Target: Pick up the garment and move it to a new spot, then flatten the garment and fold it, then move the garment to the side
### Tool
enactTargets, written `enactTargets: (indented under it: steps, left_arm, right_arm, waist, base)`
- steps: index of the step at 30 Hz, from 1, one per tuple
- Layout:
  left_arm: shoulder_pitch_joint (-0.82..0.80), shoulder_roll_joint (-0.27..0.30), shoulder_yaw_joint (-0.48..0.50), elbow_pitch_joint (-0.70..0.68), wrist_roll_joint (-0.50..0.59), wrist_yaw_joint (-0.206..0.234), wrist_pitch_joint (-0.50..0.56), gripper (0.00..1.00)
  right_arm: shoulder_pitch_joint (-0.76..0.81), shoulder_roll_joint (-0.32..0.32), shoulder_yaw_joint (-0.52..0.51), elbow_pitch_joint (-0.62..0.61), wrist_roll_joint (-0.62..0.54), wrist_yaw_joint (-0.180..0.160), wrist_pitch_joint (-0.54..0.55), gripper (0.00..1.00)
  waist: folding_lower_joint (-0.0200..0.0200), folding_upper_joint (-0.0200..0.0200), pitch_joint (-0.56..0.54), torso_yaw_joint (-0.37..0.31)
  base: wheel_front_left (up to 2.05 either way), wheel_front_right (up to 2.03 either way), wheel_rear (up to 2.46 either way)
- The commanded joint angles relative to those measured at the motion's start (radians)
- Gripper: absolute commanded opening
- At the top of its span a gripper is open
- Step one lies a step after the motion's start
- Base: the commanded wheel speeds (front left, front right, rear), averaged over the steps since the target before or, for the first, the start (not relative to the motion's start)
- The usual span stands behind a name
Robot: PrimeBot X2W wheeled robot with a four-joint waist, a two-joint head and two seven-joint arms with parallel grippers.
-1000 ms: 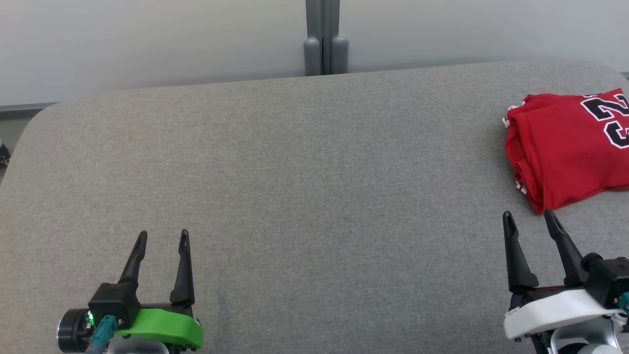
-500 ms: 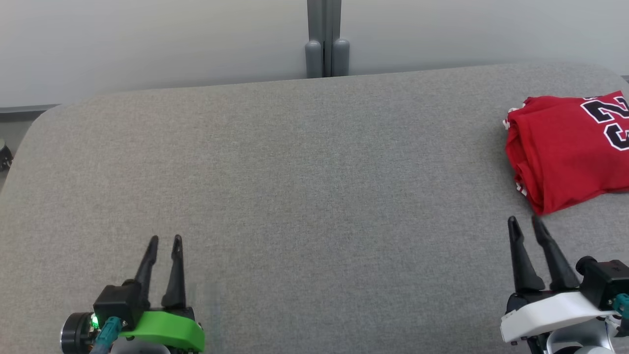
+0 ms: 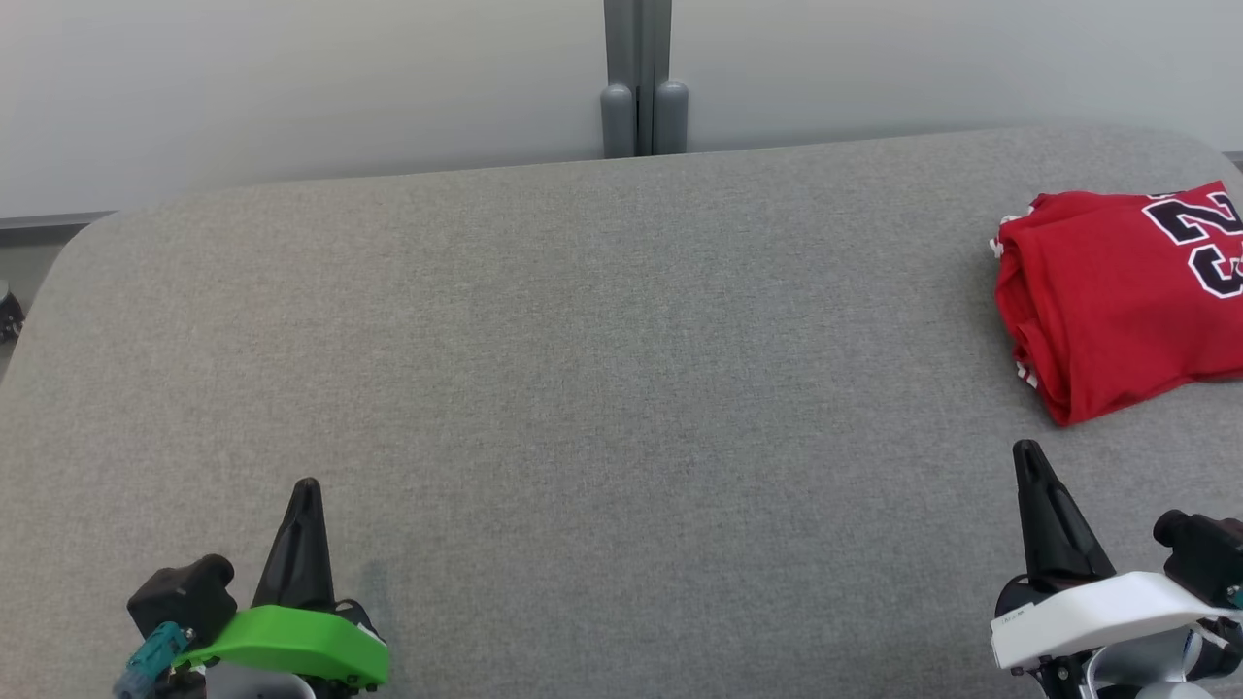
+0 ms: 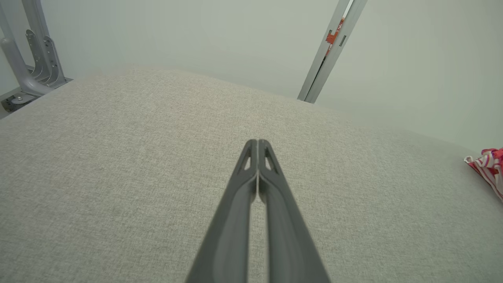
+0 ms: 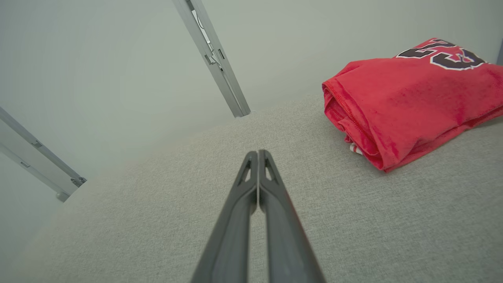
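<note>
The garment (image 3: 1117, 291) is a red jersey with black-and-white numbers, lying folded at the far right of the grey padded table (image 3: 583, 340). It also lies at the upper right of the right wrist view as the garment (image 5: 404, 98), and its striped edge (image 4: 487, 165) peeks in at the left wrist view's right border. My right gripper (image 3: 1029, 451) hovers just short of the garment's near corner, shut with nothing between its fingers (image 5: 257, 153). My left gripper (image 3: 307, 485) is at the lower left, far from the garment, shut and empty, its fingers (image 4: 257, 142) pressed together.
A pale wall with a grey vertical post (image 3: 638, 78) runs behind the table. A metal stand (image 4: 27, 74) stands off the table's left end. The table's rounded back edge (image 3: 388, 175) lies far from both grippers.
Both grippers have closed from wide open to fully shut and drawn back slightly toward the bottom of the view. The garment has stayed where it lies.
</note>
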Motion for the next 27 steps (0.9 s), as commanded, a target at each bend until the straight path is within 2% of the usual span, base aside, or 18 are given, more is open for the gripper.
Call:
enactTargets:
  steps: [1,27]
  left_arm:
    - [-0.020,0.002,0.014,-0.012,-0.047,-0.005,0.011,0.00]
    - [-0.045,-0.020,0.080,-0.006,-0.416,-0.040,0.110,0.00]
  right_arm:
    - [-0.032,-0.011,0.001,-0.002,0.050,0.000,0.004,0.00]
    - [-0.095,-0.027,0.008,0.098,0.451,0.000,0.038,0.00]
  waist:
    - [0.0000,0.0000,-0.001,0.000]
    - [0.0000,0.0000,-0.012,-0.007]
  base:
    - [0.00,0.00,0.00]
    - [0.00,0.00,0.00]
